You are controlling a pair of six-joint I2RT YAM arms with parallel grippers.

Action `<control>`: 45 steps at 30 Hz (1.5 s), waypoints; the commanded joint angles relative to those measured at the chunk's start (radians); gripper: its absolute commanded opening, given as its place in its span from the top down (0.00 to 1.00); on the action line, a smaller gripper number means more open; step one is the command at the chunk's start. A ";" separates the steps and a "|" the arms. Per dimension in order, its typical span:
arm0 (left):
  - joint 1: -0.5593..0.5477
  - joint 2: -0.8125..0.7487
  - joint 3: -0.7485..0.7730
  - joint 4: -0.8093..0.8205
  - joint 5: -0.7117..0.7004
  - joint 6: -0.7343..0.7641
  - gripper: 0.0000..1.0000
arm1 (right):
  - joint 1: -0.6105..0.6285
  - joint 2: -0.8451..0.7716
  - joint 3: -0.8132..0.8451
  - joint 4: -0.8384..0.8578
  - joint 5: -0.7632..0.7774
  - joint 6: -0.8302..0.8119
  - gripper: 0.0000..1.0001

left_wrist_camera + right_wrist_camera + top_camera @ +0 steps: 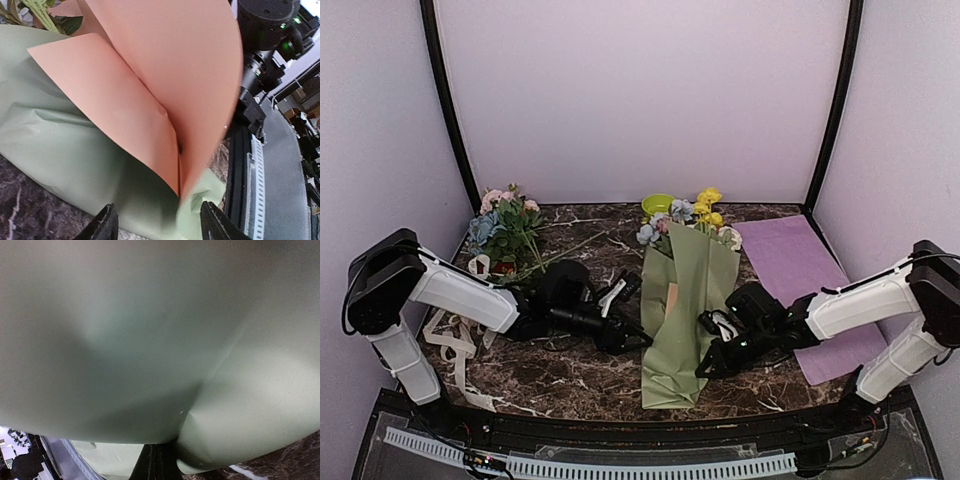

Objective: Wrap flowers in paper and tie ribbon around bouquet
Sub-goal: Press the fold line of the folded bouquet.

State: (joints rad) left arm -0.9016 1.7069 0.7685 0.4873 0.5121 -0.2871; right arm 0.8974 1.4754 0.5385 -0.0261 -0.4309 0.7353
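Observation:
The bouquet (685,310) lies in the middle of the table, a long cone of sage-green paper with the narrow end toward me. Yellow, blue and pink flowers (705,212) stick out of its far end. In the left wrist view the peach sheet (165,75) curls up inside the green paper (65,145). My left gripper (632,337) (157,227) is open at the cone's left side, the green edge lying between its fingers. My right gripper (705,366) (157,462) is shut on the green paper (150,330) at the cone's lower right edge. The cream ribbon (450,345) lies loose at the near left.
A loose leafy cluster of pink and blue blooms (505,230) sits at the back left. A flat purple sheet (800,270) lies under my right arm. A small green bowl (658,204) stands behind the bouquet. The right arm's wrist (265,40) is close beyond the paper.

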 commanded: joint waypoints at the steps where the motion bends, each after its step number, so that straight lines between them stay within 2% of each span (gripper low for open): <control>1: -0.006 -0.061 -0.067 0.214 0.145 -0.029 0.40 | 0.011 -0.004 0.023 -0.019 0.043 -0.012 0.98; 9: -0.015 0.057 0.036 0.131 0.135 0.020 0.34 | 0.023 0.012 0.040 -0.026 0.045 -0.016 0.99; 12: -0.038 0.108 0.124 0.009 0.086 0.073 0.34 | 0.026 0.016 0.040 -0.030 0.045 -0.017 0.99; 14: -0.047 0.126 0.141 -0.013 0.062 0.075 0.37 | 0.027 0.017 0.040 -0.032 0.046 -0.020 0.99; 15: -0.048 0.128 0.137 -0.008 0.044 0.068 0.43 | 0.027 0.016 0.042 -0.033 0.046 -0.022 0.99; 17: -0.047 0.118 0.118 -0.001 0.006 0.050 0.72 | 0.028 0.012 0.044 -0.040 0.048 -0.026 0.99; 20: -0.047 0.102 0.082 0.021 -0.007 0.007 0.99 | 0.028 0.001 0.042 -0.052 0.052 -0.031 0.99; 28: -0.034 0.131 0.059 -0.124 -0.113 -0.124 1.00 | 0.032 -0.037 0.024 -0.063 0.049 -0.037 0.98; 32: -0.033 0.144 0.074 -0.205 -0.136 -0.153 1.00 | 0.032 -0.094 0.050 -0.120 0.053 -0.071 0.94; 38: -0.032 0.182 0.083 -0.217 -0.144 -0.191 1.00 | 0.000 -0.214 0.085 -0.161 0.105 -0.004 0.77; 45: -0.033 0.190 0.087 -0.199 -0.131 -0.188 1.00 | -0.014 -0.206 0.181 -0.220 0.208 0.002 0.72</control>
State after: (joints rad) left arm -0.9386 1.8793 0.8509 0.3344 0.3950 -0.4648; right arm 0.8890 1.2469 0.6472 -0.2127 -0.3004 0.7246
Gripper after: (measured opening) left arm 0.005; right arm 0.266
